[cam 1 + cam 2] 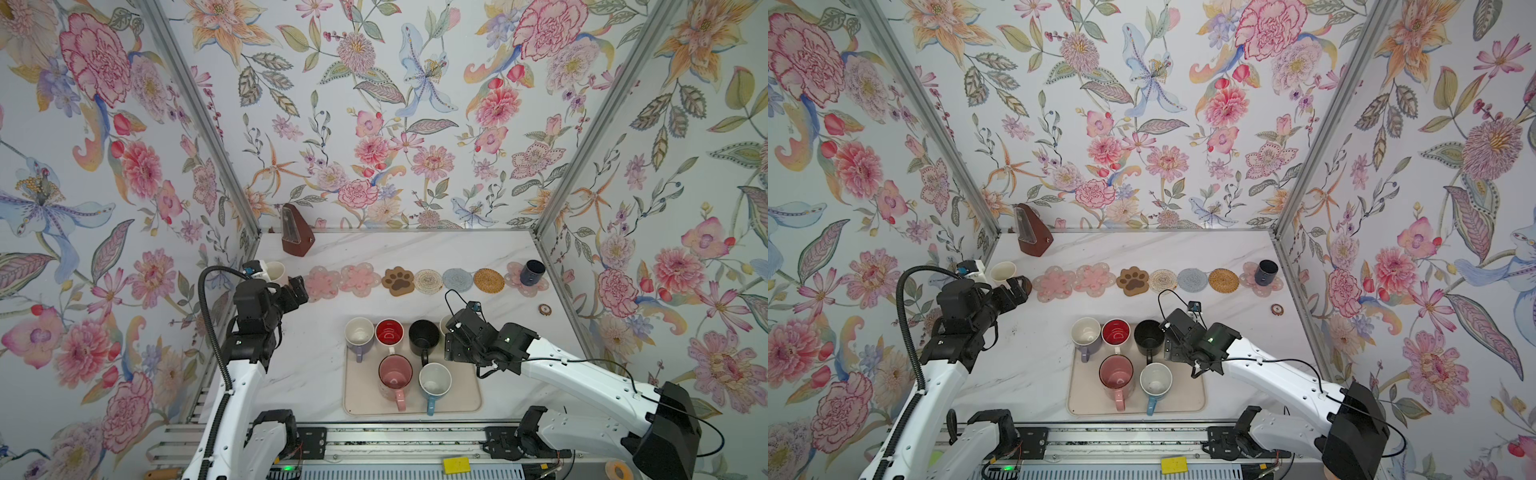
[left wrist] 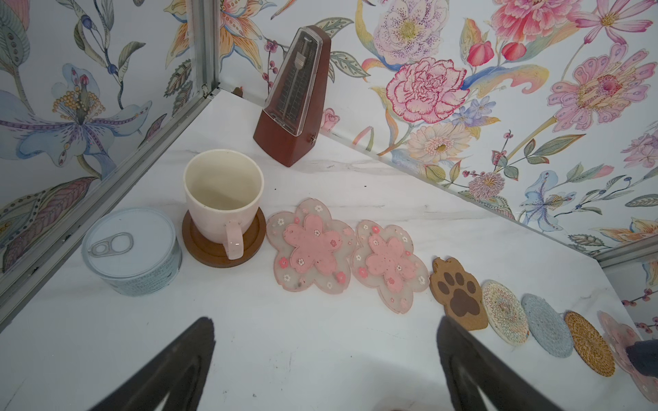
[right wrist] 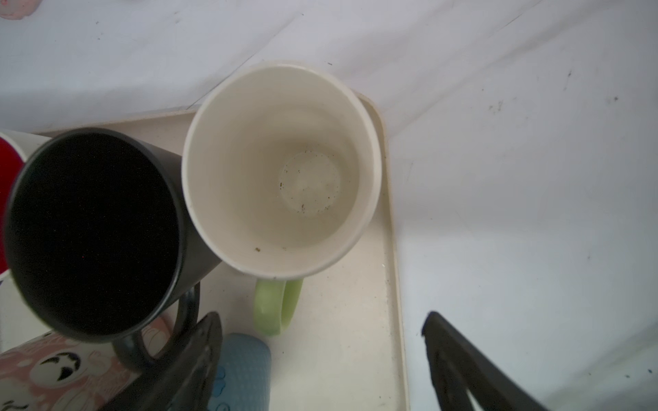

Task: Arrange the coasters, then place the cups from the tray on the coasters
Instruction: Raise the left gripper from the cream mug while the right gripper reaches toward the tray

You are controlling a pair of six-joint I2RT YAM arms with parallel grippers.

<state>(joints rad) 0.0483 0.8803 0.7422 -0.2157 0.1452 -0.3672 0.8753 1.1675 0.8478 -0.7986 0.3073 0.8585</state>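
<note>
The table (image 1: 311, 370) is white with grey streaks. A row of coasters (image 1: 428, 281) lies across its far part. The beige tray (image 1: 463, 397) sits near, in the middle. A brown metronome (image 1: 296, 232) stands far left. A pale blue can (image 2: 131, 252) sits at the row's left end. A small round thing (image 1: 545, 309) lies on the right.

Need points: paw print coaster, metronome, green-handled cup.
paw print coaster (image 1: 399, 283), in a top view, main pad.
metronome (image 2: 293, 96), left wrist view, on its front face.
green-handled cup (image 3: 270, 306), right wrist view, on its handle.
</note>
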